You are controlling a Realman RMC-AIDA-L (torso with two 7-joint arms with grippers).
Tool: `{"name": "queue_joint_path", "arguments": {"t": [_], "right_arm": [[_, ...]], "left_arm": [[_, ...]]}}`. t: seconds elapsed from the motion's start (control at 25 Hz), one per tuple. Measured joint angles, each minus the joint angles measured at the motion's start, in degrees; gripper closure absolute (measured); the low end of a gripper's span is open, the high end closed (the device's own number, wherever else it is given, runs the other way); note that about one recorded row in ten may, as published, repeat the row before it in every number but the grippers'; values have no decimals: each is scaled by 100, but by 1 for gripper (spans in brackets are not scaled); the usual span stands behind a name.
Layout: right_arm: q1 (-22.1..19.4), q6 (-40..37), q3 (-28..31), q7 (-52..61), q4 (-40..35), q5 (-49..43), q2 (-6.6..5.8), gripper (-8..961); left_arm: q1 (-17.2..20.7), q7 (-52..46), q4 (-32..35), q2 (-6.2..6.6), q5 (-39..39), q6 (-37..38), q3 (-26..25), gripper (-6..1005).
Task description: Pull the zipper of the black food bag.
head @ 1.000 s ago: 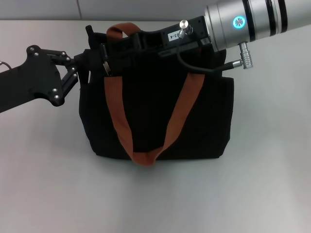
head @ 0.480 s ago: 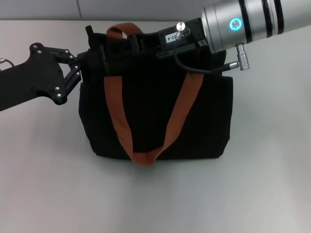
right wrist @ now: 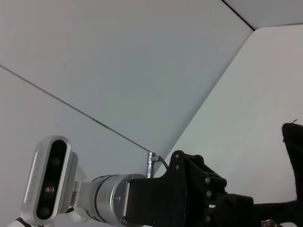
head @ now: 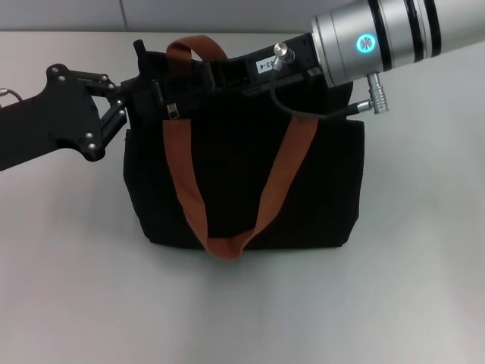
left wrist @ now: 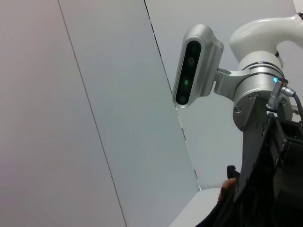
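Note:
The black food bag point(head: 242, 182) stands upright mid-table with orange-brown strap handles point(head: 284, 163). The zipper's small silver-grey pull tab point(head: 173, 111) hangs at the bag's top edge near its left end. My left gripper point(head: 136, 95) reaches in from the left and is shut on the bag's top left corner. My right gripper point(head: 216, 72) lies along the bag's top, pointing left towards the tab; its tips are lost against the black fabric. In the right wrist view the left arm's black gripper body point(right wrist: 199, 189) and a bag corner point(right wrist: 293, 142) show.
The bag stands on a pale grey table point(head: 242, 311). A wall point(head: 76, 15) runs behind the table. The left wrist view shows the right arm's silver wrist and camera point(left wrist: 196, 66) above the bag.
The right arm has shifted slightly left along the bag's top. The zipper tab now hangs a little lower and further right, more plainly visible. The left gripper has stayed at the corner.

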Motion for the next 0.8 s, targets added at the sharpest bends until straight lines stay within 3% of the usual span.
{"name": "queue_joint_path", "arguments": {"t": [0.64,0.8], "right_arm": [[-8,138,-5,-147,-15,-41,-15,151],[0,172,-56,-150,-13,-49,-13,305]], "left_arm": [[31,-5,0,-2,-6,64,10,975],[18,-5,0,-2,-5,76,10,975]]}}
